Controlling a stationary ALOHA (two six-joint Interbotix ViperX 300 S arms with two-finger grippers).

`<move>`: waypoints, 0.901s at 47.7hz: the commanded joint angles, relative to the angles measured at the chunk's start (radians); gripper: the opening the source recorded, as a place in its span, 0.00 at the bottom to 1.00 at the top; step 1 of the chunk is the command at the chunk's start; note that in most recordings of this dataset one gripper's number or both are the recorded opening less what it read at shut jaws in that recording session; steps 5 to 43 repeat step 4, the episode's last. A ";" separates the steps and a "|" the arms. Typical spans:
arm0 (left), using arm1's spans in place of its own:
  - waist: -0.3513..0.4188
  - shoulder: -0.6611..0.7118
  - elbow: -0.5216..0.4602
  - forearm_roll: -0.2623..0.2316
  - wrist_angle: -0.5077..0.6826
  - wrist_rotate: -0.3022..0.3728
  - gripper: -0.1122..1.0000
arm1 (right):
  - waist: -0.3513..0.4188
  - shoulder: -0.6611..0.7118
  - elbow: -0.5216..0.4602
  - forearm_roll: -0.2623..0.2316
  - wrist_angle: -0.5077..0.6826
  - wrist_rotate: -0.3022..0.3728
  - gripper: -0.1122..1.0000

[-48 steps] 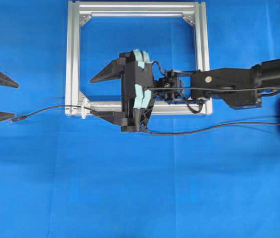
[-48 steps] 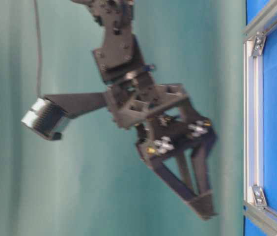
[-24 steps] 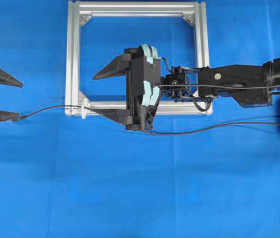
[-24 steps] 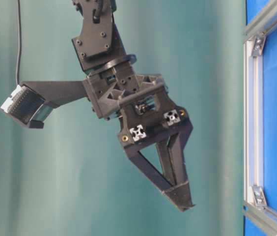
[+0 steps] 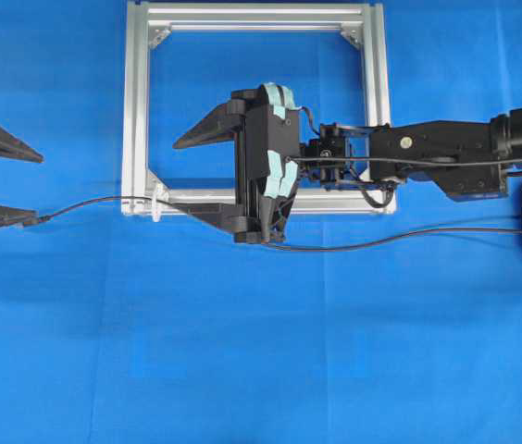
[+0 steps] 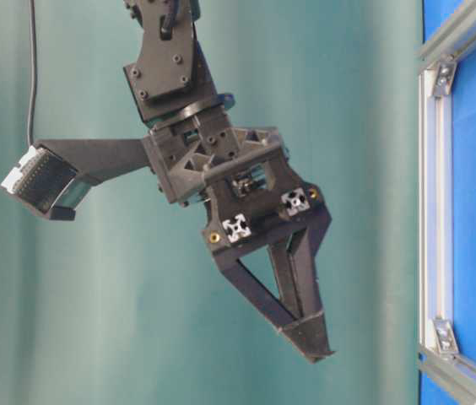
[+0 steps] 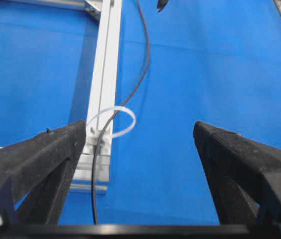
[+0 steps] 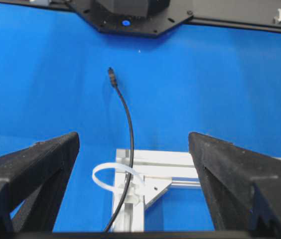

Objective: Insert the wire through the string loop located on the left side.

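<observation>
The thin black wire [image 5: 94,201] runs from the right, under my right gripper, through the white string loop [image 5: 156,203] at the silver frame's [image 5: 136,111] lower left corner. Its plug [image 5: 31,221] lies on the table below the lower finger of my left gripper [image 5: 37,190], which is open. In the left wrist view the wire [image 7: 130,92] passes through the loop [image 7: 125,121] between the wide-apart fingers of that gripper [image 7: 139,128]. My right gripper [image 5: 176,176] hovers open over the frame. The right wrist view shows the loop [image 8: 100,178], the wire [image 8: 129,119] and its plug [image 8: 111,75].
Blue cloth covers the table around the frame. The right arm [image 5: 437,162] stretches across the frame's right bar. A thicker black cable [image 5: 400,235] trails to the right below that arm. A black arm base [image 8: 130,12] stands beyond the plug.
A second ago my right gripper shifted slightly right and the left gripper edged toward the plug. Over the last half second nothing has moved.
</observation>
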 commanded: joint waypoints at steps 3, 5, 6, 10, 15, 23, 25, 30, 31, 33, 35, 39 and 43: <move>0.003 0.012 -0.012 0.005 -0.009 0.020 0.87 | -0.002 -0.034 -0.009 0.005 -0.012 0.009 0.96; 0.003 0.012 -0.012 0.005 -0.009 0.025 0.87 | -0.002 -0.032 -0.009 0.006 -0.012 0.009 0.96; 0.003 0.012 -0.012 0.005 -0.009 0.025 0.87 | -0.002 -0.032 -0.009 0.006 -0.012 0.009 0.96; 0.003 0.012 -0.012 0.005 -0.009 0.025 0.87 | -0.002 -0.032 -0.009 0.006 -0.012 0.009 0.96; 0.003 0.012 -0.012 0.005 -0.009 0.025 0.87 | -0.002 -0.032 -0.009 0.006 -0.012 0.009 0.96; 0.003 0.012 -0.012 0.005 -0.009 0.025 0.87 | -0.002 -0.032 -0.009 0.006 -0.012 0.009 0.96; 0.003 0.012 -0.012 0.005 -0.009 0.025 0.87 | -0.002 -0.032 -0.009 0.006 -0.012 0.009 0.96; 0.003 0.012 -0.012 0.005 -0.009 0.025 0.87 | -0.002 -0.032 -0.009 0.006 -0.012 0.009 0.96; 0.003 0.012 -0.012 0.005 -0.009 0.025 0.87 | -0.002 -0.032 -0.009 0.006 -0.012 0.009 0.96; 0.003 0.012 -0.012 0.005 -0.009 0.025 0.87 | -0.002 -0.032 -0.009 0.006 -0.012 0.009 0.96; 0.003 0.012 -0.012 0.005 -0.009 0.025 0.87 | -0.002 -0.032 -0.009 0.006 -0.012 0.009 0.96; 0.003 0.012 -0.012 0.005 -0.009 0.025 0.87 | -0.002 -0.032 -0.009 0.006 -0.012 0.009 0.96; 0.003 0.012 -0.012 0.005 -0.009 0.025 0.87 | -0.002 -0.032 -0.009 0.006 -0.012 0.009 0.96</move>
